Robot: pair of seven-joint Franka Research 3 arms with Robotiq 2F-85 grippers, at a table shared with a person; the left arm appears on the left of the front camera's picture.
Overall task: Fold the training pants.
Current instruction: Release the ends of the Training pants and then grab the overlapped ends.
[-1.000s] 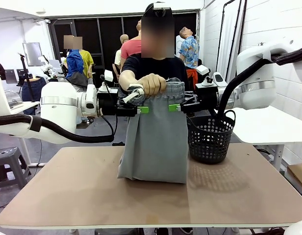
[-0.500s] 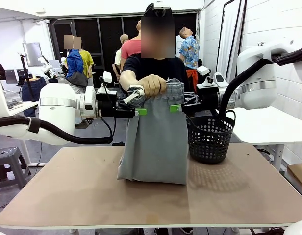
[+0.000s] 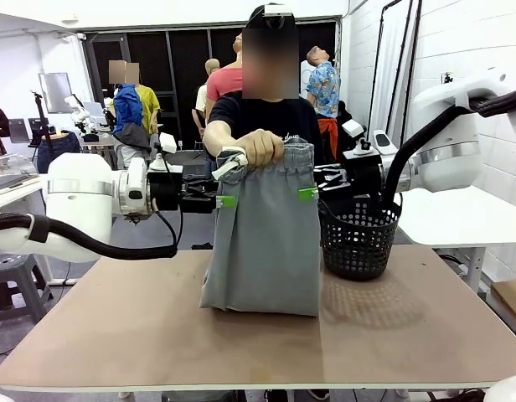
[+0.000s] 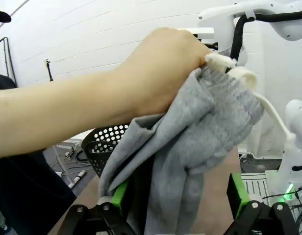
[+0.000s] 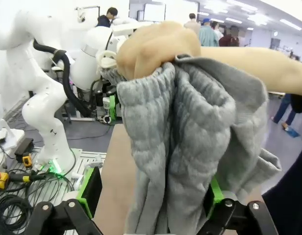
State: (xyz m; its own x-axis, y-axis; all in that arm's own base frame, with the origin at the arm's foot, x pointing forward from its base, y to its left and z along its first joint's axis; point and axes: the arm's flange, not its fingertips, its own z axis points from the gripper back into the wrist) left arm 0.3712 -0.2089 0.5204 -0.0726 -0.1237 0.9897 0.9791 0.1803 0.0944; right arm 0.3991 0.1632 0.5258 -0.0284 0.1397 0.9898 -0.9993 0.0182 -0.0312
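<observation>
The training pants (image 3: 262,243) hang onto the table (image 3: 116,327), basket (image 3: 358,239) at right.

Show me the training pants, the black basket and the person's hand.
training pants (image 3: 262,243): front view, middle of the hanging cloth.
black basket (image 3: 358,247): front view, mesh wall.
person's hand (image 3: 262,146): front view, knuckles.

No text can be read with certainty. A short line of pale script runs across the chest of the person's black T-shirt (image 3: 293,136), just above the raised waistband of the training pants (image 3: 262,243), which hides its lower edge; the letters are too small and blurred to make out
</observation>
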